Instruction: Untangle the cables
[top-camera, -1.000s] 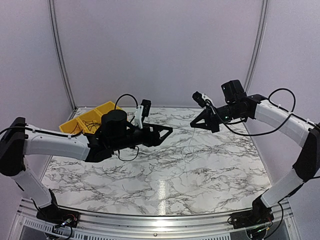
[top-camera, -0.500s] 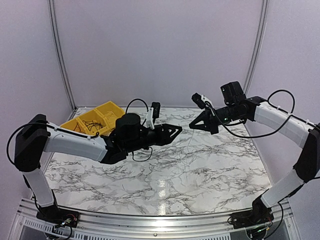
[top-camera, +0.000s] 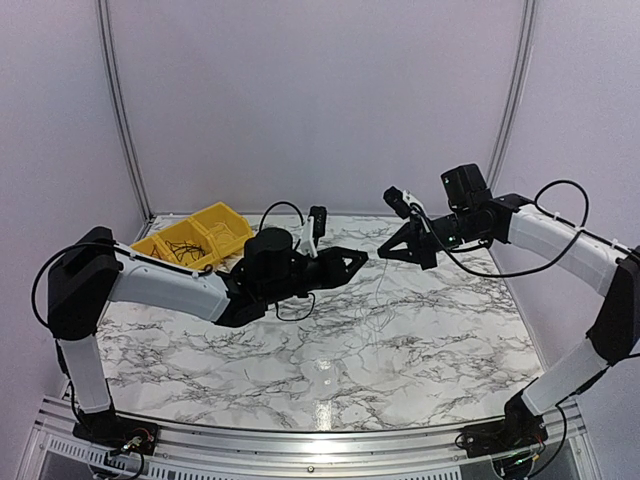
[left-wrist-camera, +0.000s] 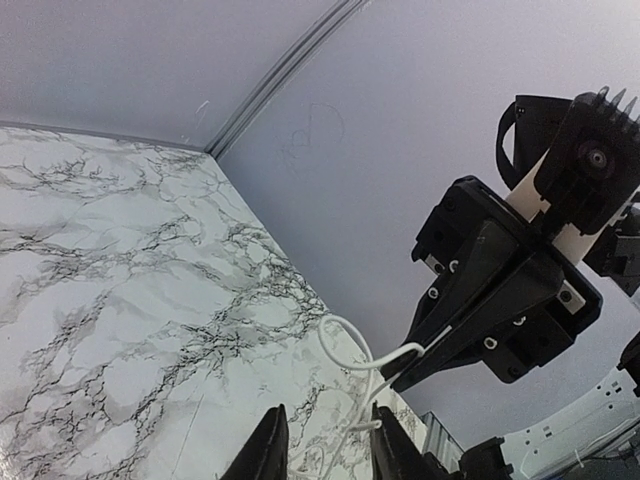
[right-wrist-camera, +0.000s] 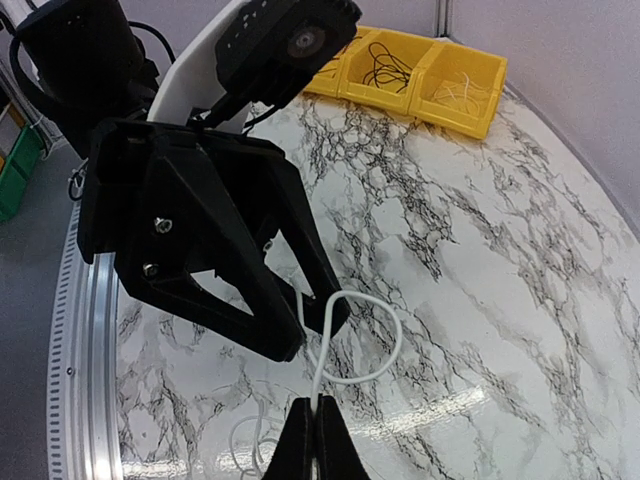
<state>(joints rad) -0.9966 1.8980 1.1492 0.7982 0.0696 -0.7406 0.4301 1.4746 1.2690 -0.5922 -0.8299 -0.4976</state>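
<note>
Since the cable (right-wrist-camera: 318, 375) is thin, light and limp, it hangs looped in mid-air over the bench (top-camera: 450, 330), pinched in the closed right tool (right-wrist-camera: 315, 407). Left tool (left-wrist-camera: 328, 412) straddles it, jaws narrow, not gripping. I'd pinch lightly just beside the right tool's hold.

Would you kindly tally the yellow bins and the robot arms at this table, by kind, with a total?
Yellow bins: 3
Robot arms: 2
Total: 5
</note>
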